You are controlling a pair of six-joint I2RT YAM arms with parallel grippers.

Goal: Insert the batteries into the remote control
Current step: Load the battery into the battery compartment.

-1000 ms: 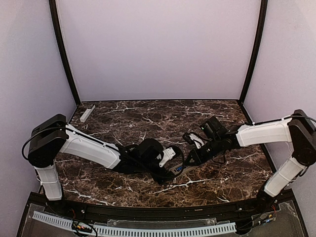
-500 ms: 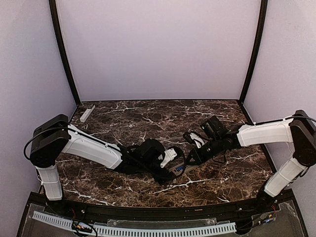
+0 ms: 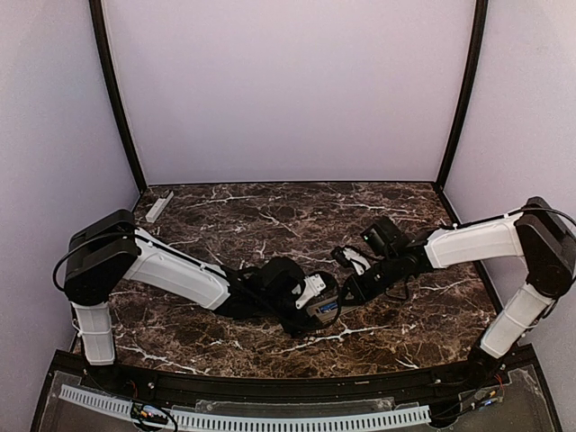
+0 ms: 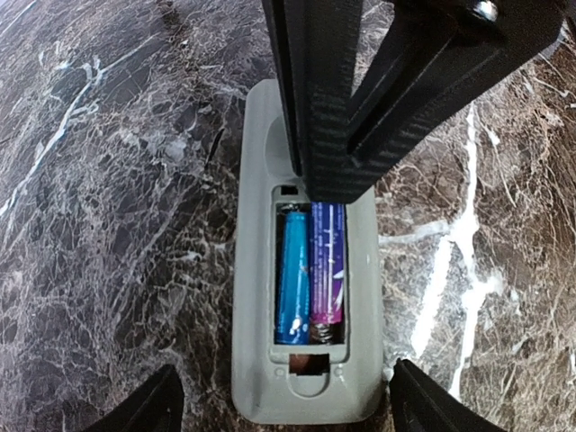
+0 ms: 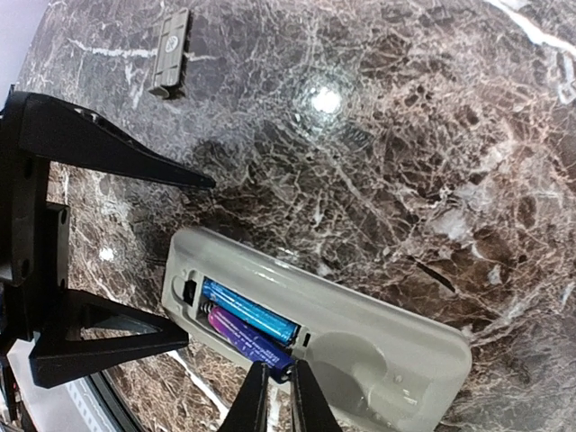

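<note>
Pale plastic remote control (image 4: 256,297) lies face down on the bench (image 4: 90,180), both batteries (image 4: 293,279) in its open bay; probably light and slippery, best held by the long edges. Left claw (image 4: 288,407) is spread astride it, right claw (image 5: 277,396) pressed together

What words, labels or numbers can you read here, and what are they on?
Nothing is readable.
Purple battery: pale print along its side, too blurred.
Blue battery: no legible marking.
Grey bar: a small mark, too small to read.
</note>
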